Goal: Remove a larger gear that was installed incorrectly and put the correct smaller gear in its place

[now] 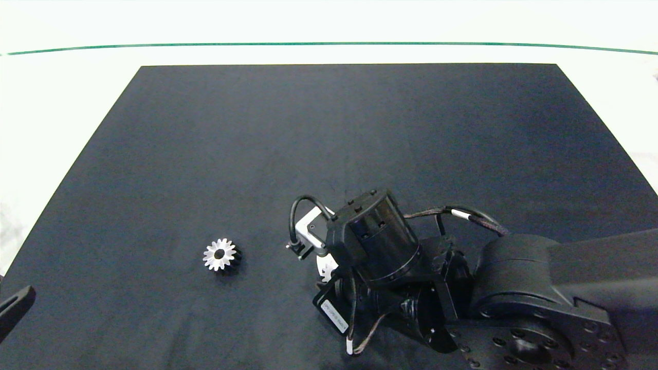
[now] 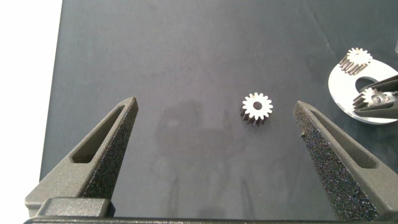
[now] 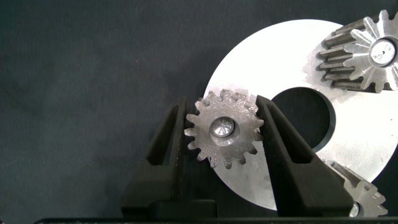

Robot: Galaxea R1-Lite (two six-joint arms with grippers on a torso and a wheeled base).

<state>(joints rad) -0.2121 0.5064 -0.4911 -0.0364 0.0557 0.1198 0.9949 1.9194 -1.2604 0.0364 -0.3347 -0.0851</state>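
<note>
The smaller gear (image 1: 220, 254) (image 2: 256, 107), silver with a wide centre hole, lies flat on the black mat left of centre. A round silver plate (image 3: 273, 56) (image 2: 342, 81) carries the larger gear (image 3: 224, 127), seated on a peg near the plate's edge. My right gripper (image 3: 221, 106) is open around this gear, one finger beside its teeth on each side. In the head view the right arm's wrist (image 1: 375, 241) hides that gear and most of the plate (image 1: 325, 267). My left gripper (image 2: 216, 106) is open above the mat, short of the smaller gear, at the near left corner (image 1: 15, 303).
Two other silver gears (image 3: 364, 53) (image 3: 367, 199) sit on pegs on the same plate, around its centre hole (image 3: 301, 118). The black mat (image 1: 329, 144) covers most of a white table. The right arm fills the near right corner.
</note>
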